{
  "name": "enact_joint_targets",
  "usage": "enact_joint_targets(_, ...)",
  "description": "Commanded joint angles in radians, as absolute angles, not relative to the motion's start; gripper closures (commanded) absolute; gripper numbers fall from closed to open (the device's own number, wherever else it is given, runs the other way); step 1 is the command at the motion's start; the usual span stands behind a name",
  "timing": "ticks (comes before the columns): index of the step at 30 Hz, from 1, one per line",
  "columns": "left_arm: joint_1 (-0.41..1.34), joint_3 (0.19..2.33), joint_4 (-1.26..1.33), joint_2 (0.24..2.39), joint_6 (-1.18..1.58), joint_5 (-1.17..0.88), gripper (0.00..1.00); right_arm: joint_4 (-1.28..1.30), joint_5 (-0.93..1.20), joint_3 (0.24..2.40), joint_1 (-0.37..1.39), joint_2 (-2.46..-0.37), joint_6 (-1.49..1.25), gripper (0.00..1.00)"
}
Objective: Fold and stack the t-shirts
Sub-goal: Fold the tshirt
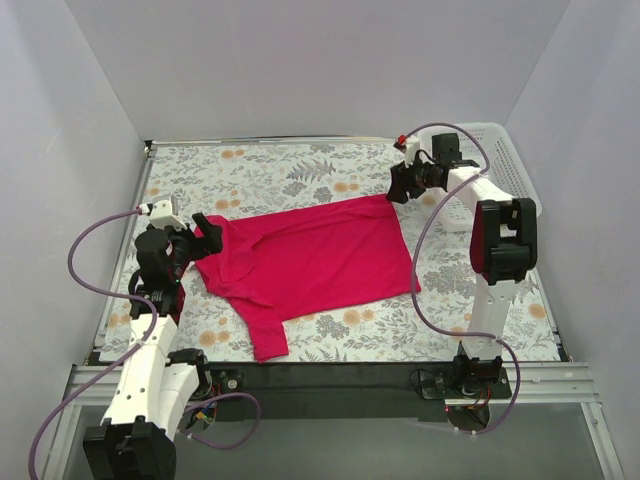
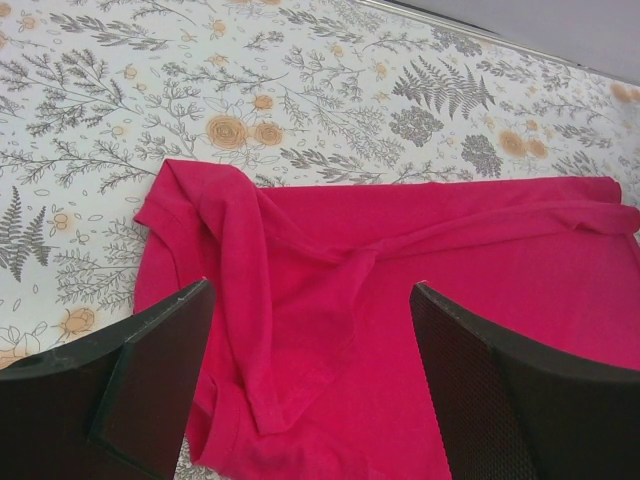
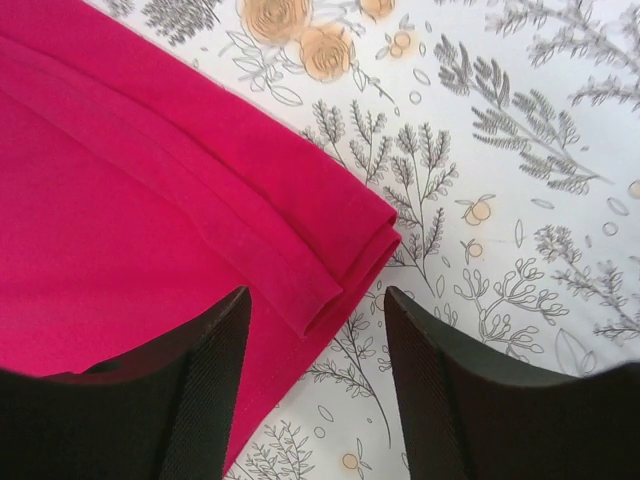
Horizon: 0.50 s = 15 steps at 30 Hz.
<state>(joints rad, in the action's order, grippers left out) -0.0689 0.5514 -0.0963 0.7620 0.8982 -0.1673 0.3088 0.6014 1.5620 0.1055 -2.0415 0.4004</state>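
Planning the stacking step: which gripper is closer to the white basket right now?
Right. The right gripper hovers over the far corner of the shirt, a short way from the basket; the left gripper sits across the shirt at its opposite end.

overhead looks down; both wrists closely share t-shirt (image 1: 310, 260).

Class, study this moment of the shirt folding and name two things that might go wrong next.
The left end effector hangs open over the bunched sleeve of the t-shirt; closing there may trap wrinkles. The right end effector hangs open at the doubled hem corner and may catch only one layer.
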Motion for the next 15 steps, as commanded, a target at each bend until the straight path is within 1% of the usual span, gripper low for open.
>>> enact_joint_targets(1,-0.064,0.537,-0.074,0.736,0.911,-0.166,0.27,0.374,0.561,1.618,0.115,-2.080,0.417,0.48)
enact_joint_targets(7,-0.066,0.532,-0.072,0.735,0.917,-0.158,0.27,0.391,0.554,1.644,0.126,-2.121,0.422,0.51)
enact_joint_targets(15,-0.066,0.529,-0.066,0.732,0.922,-0.161,0.27,0.399,0.545,1.660,0.135,-2.151,0.431,0.52)
